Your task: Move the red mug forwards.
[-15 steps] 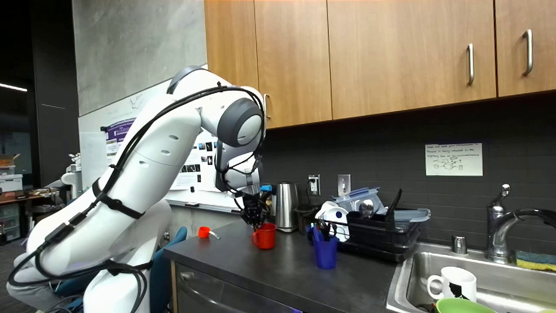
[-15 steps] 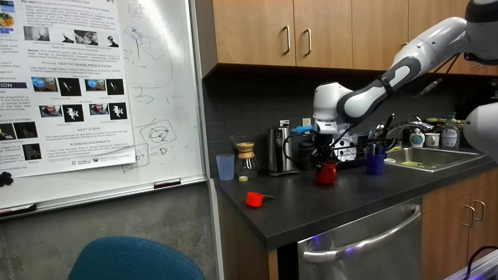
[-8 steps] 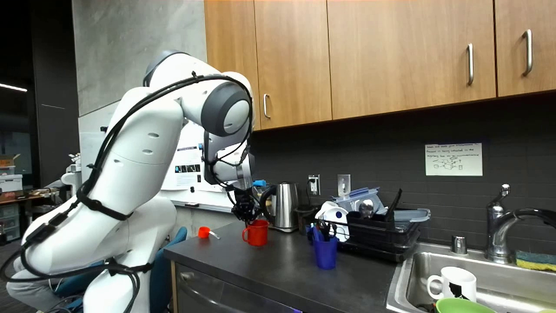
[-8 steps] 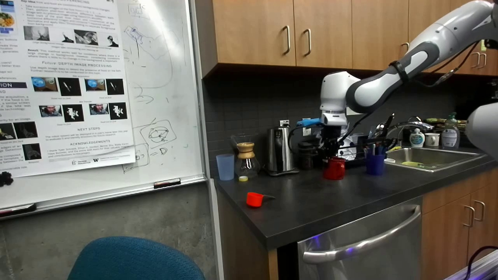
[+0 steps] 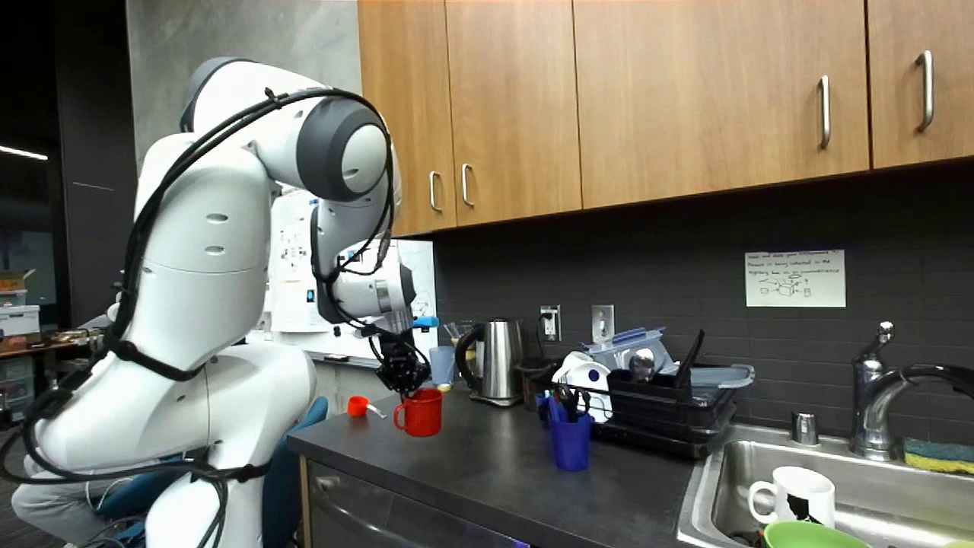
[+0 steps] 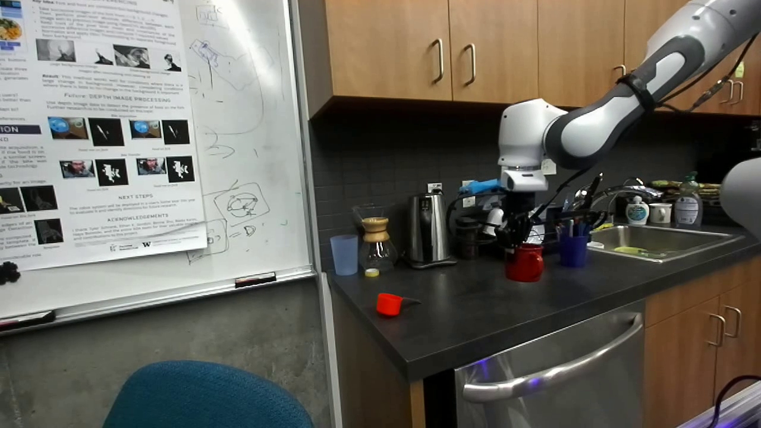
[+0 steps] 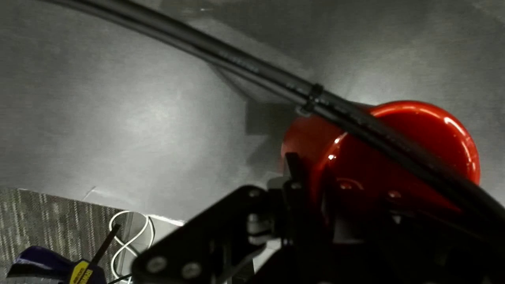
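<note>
1. At far left in an exterior view, white robot arm (image 5: 199,221), bent over the dark table (image 5: 487,468).
2. Teal chair (image 5: 313,415) partly hidden by the arm, beside the table's left end.
3. Near that end, on the table, red scoop (image 5: 357,406), pale handle pointing right.
4. Next right, red mug (image 5: 422,415) — near the scoop, about upright, handle turned left. The table is right below it; can't tell whether the base touches.
5. Above it, pincer (image 5: 411,391) pointing down, clenched on the mug's rim. Wrist view: one side of the pincer lies along the mug's outer wall, other side too dark to make out. Black cables (image 7: 236,59) cross above the mug's mouth.
6. Behind the mug and a bit right, pale blue cup (image 5: 443,364); then steel kettle (image 5: 500,358), black handle on its left. Between those two, glass carafe (image 6: 377,252), clear in an exterior view.
7. Next right, blue pen holder (image 5: 570,445) with scissors (image 5: 568,398) standing in it, in front of the black dish rack (image 5: 662,428). Rack piled with plastic containers (image 5: 628,352).
8. White handwritten note (image 5: 795,278) on the dark wall (image 5: 685,266).
9. Far right, steel sink (image 5: 702,501) — white mug (image 5: 791,491) and green dish (image 5: 810,536) inside, chrome faucet (image 5: 870,396) behind, sponge (image 5: 940,455) on the back ledge.
</note>
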Robot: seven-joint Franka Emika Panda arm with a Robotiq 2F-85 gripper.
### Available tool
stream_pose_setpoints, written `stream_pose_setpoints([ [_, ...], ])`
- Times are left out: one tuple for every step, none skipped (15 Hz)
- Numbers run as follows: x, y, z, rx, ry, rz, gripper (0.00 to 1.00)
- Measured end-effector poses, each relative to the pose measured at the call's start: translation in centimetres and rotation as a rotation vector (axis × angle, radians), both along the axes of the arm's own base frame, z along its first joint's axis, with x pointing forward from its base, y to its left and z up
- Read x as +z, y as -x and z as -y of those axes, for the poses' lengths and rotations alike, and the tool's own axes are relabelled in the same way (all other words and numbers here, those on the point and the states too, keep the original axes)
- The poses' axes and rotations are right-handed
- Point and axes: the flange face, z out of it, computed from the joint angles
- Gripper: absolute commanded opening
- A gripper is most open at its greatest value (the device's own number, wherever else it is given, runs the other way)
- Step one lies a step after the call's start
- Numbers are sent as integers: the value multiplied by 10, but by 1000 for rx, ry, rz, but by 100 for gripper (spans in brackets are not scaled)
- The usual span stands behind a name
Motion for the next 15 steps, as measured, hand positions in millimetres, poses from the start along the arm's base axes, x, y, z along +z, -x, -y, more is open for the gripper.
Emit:
stream_pose_setpoints([
  [-1,7,-5,4,2,-1,2],
  [-1,13,-10,8,3,-2,2],
  [-3,17,-14,19,13,0,2],
  [-4,20,-19,32,16,-1,2],
  [-5,23,-23,44,18,-3,2],
  [-6,25,-26,52,18,-5,2],
  [-6,26,-28,58,16,-3,2],
  [-6,27,-31,64,14,-2,2],
  [-6,28,-34,72,13,-1,2],
  [-7,29,-36,77,11,-1,2],
  [-7,29,-37,81,9,-1,2],
  [-8,29,-39,85,7,0,18],
  [-8,29,-40,88,5,1,34],
  [-10,29,-41,90,4,0,38],
  [-11,29,-42,92,2,0,44],
])
